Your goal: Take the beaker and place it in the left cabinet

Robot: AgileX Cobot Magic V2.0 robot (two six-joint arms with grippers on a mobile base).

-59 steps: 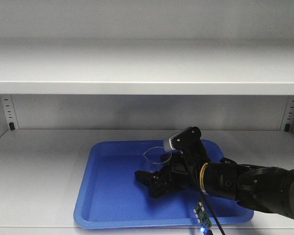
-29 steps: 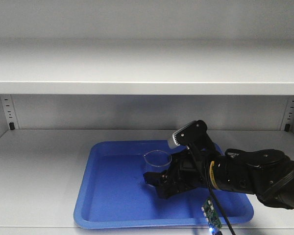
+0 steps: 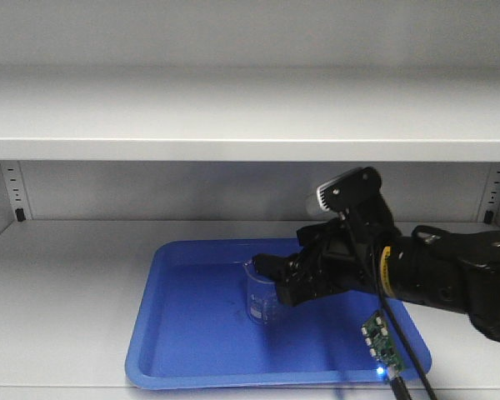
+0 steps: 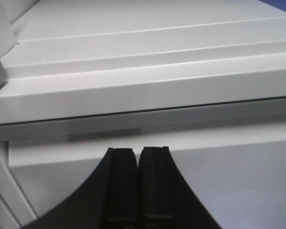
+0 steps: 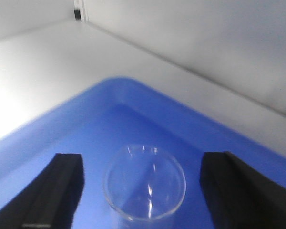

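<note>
The clear glass beaker (image 3: pixel 261 296) stands upright in a blue tray (image 3: pixel 183 333) on the lower shelf of the light grey cabinet (image 3: pixel 233 117). In the right wrist view the beaker's round rim (image 5: pixel 144 187) lies between and below my spread fingers, touching neither. My right gripper (image 3: pixel 275 279) is open and hovers just above and to the right of the beaker. My left gripper (image 4: pixel 137 152) is shut and empty, pointing at a grey cabinet shelf edge (image 4: pixel 133 95).
An empty upper shelf (image 3: pixel 233 142) overhangs the tray. Slotted rails (image 3: pixel 15 196) stand at the back corners. A small green circuit board (image 3: pixel 382 343) with a lit blue light hangs under my right arm. Bare shelf lies left of the tray (image 3: pixel 58 292).
My right gripper has risen and drawn back to the right, away from the beaker. The beaker now stands free and upright in the tray. The left arm has not visibly moved.
</note>
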